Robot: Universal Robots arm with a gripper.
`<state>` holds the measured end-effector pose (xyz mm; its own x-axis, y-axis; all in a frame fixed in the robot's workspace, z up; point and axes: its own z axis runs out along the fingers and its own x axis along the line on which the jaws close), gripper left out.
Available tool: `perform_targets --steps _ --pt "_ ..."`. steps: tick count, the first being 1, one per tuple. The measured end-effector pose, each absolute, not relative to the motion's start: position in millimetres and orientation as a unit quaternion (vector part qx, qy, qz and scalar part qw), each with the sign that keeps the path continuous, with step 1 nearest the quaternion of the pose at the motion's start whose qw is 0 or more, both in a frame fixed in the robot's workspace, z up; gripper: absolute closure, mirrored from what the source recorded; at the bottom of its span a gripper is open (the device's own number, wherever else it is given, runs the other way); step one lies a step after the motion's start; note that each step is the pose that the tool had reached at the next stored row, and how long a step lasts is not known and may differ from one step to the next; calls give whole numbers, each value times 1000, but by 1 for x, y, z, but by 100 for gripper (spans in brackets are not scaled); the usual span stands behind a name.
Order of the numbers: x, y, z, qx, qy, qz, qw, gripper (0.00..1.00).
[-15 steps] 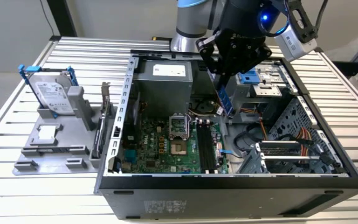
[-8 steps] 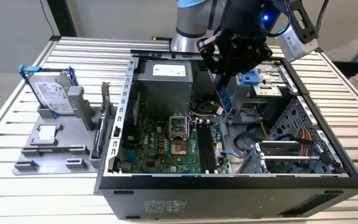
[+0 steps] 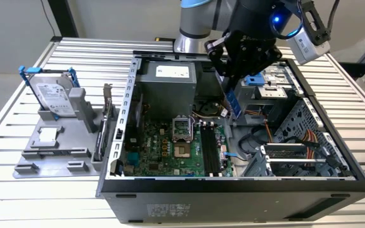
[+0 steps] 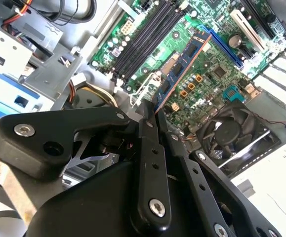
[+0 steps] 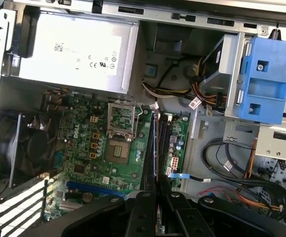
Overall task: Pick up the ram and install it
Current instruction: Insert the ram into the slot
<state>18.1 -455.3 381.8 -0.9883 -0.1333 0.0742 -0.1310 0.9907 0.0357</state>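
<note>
My gripper [image 3: 231, 84] hangs over the open computer case, shut on the ram [image 3: 234, 102]. The ram is a thin blue circuit-board stick that points down from the fingers toward the motherboard [image 3: 163, 147]. In the second wrist view the ram [image 4: 182, 61] runs out from between my gripper [image 4: 150, 112] fingers, its dark chips visible, above the board and beside the long black slots [image 4: 143, 39]. In the first wrist view the ram [image 5: 155, 143] appears edge-on, in line with the black slots [image 5: 163, 143] and held clear above them by my gripper [image 5: 155, 190].
A silver power supply [image 3: 167, 78] sits at the back of the case. Cables and a drive bay with a blue caddy [image 5: 264, 81] crowd one side of the slots. A black fan [image 4: 231, 133] is at the case wall. A hard drive [image 3: 52, 97] stands on a grey fixture outside.
</note>
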Motion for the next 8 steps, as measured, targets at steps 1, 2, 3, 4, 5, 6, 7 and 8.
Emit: perform_targets --steps 1,2,3,4,5,6,7,8 --pt "19 -456 382 66 -997 -15 38 100" --pt "20 -456 382 66 -997 -15 38 100" --pt "20 -456 382 66 -997 -15 38 100" --pt "21 -456 382 66 -997 -15 38 100" --pt "21 -456 382 66 -997 -15 38 100" --pt "21 -456 382 66 -997 -15 38 100" --pt "21 -456 382 66 -997 -15 38 100" --pt "22 -456 382 66 -997 -15 38 100"
